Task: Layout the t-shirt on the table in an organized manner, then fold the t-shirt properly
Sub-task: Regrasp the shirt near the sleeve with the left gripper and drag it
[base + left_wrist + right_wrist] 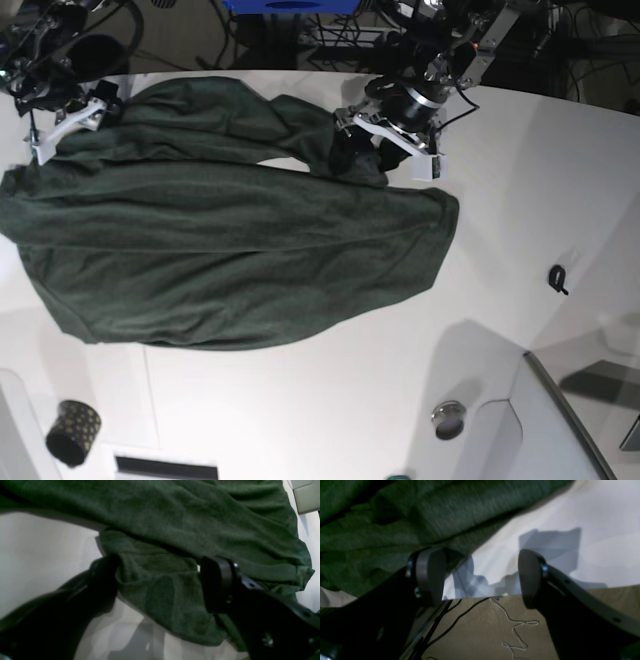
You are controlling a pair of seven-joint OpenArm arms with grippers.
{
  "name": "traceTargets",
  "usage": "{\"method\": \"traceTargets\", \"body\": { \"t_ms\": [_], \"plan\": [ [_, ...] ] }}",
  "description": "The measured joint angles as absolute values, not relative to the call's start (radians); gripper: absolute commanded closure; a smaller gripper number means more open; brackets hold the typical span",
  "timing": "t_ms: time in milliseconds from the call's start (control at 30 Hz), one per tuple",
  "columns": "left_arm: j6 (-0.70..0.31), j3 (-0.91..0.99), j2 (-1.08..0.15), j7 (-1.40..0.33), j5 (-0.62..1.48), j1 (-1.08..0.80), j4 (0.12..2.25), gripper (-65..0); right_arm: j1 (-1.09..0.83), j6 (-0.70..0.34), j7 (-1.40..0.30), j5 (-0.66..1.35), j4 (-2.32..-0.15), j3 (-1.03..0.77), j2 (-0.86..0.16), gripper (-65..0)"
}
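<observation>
I get dim, soft wrist views; overhead, the wide glossy white table [520, 200] is bright with faint shadows.

Robotics lab: cable-strewn floor [480, 630]

The left wrist view shows the t-shirt [175, 530] running off the frame at twelve and ten o'clock, so its full shape is cut. The left gripper [157, 580] has its nine o'clock finger [105, 577] lost in shadow, and whether it presses the cloth between the jaws cannot be told. In the right wrist view the whole frame is blurred; thin cables [515, 625] at six o'clock trail out of frame. In the base view the small dark object [557, 278] at three o'clock and the patterned cup [73, 432] at seven o'clock are too small to identify.
</observation>
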State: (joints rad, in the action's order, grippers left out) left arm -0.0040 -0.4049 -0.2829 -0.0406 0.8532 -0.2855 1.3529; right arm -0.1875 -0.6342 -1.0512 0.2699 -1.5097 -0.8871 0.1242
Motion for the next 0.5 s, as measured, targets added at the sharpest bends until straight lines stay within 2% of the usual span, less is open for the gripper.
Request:
{"method": "traceTargets", "body": {
  "t_ms": [33,67,200,500],
  "plan": [
    [-0.004,-0.407,-0.283,-0.046,0.854,-0.281,1.351,-42.8,-0.187,-0.638,-1.052,0.270,-1.510,-0.887,0.124,-41.1],
    [0.000,-0.407,-0.279,-0.056,0.853,-0.280,1.351,-36.2,-0.187,-0.655,-1.052,0.269,-1.510,-0.887,0.124,-41.1],
    [0.012,-0.410,-0.274,-0.082,0.857,-0.289,1.345,0.0,-0.187,-0.682,-1.052,0.265,-1.509,-0.887,0.124,-41.0],
    [0.019,-0.410,-0.283,-0.090,0.854,-0.295,1.348,0.0,-0.209,-0.682,-1.032,0.282,-1.510,-0.731,0.122,-41.0]
  ]
}}
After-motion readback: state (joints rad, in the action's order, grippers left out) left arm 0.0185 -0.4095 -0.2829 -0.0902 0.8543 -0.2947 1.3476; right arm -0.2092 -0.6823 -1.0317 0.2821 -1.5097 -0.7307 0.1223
